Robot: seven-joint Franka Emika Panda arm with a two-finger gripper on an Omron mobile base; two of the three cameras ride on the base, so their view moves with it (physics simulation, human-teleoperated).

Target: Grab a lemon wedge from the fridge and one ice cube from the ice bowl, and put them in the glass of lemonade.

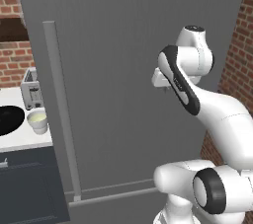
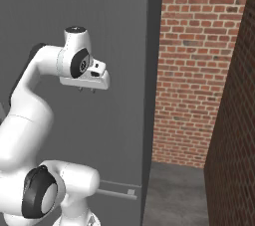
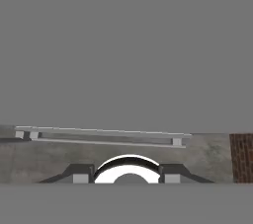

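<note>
While the fridge (image 1: 123, 70) door stays closed, contents hidden, gripper (image 2: 86, 89) empty, jaws partly apart.

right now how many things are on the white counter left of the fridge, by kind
toaster: 1
ice bowl, wide and black: 1
glass of lemonade, off-white cup with pale yellow liquid: 1
total: 3
</note>
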